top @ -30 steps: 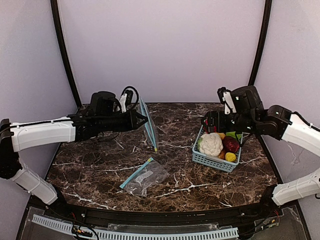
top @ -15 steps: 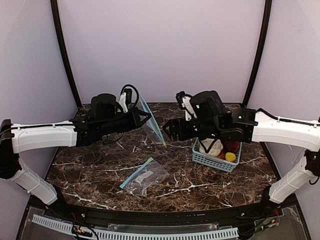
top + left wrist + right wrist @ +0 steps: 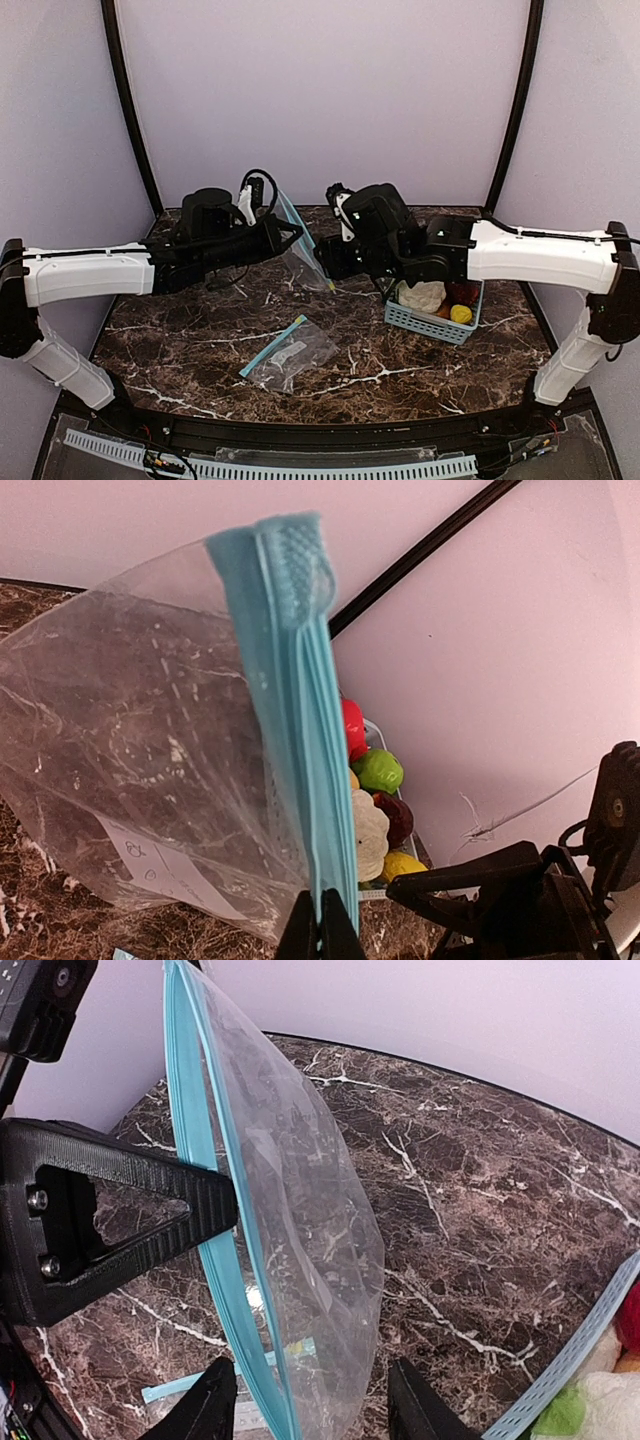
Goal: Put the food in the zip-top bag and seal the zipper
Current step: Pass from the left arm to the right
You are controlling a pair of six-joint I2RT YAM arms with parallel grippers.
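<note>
Food (image 3: pixel 445 298) is in the light-blue basket (image 3: pixel 425 322), which sits at about 3 o'clock on the dark marble table (image 3: pixel 200 330). From above I can see a white cauliflower (image 3: pixel 420 294), a dark red piece (image 3: pixel 463 291) and a yellow piece (image 3: pixel 461 314). The left wrist camera also shows a bright red piece (image 3: pixel 352 730) and a green piece (image 3: pixel 378 770) in there.

The zip-top bag (image 3: pixel 303 255) is up in the air near 12 o'clock, over the back middle of the table. It is clear, with a blue zipper strip (image 3: pixel 300 710) along one edge. The left gripper (image 3: pixel 296 237) reaches in from 9 o'clock and is pinched tight on that blue strip.

The right gripper (image 3: pixel 325 262) reaches in from 3 o'clock, and its arm passes over the basket. Its two fingers (image 3: pixel 215 1400) stand apart, one on each side of the bag. The right wrist camera shows a gap between each finger and the plastic, so they are not squeezing it.

A second bag (image 3: pixel 290 355) lies flat on the table at about 6 o'clock from the held one, well apart from both grippers.
</note>
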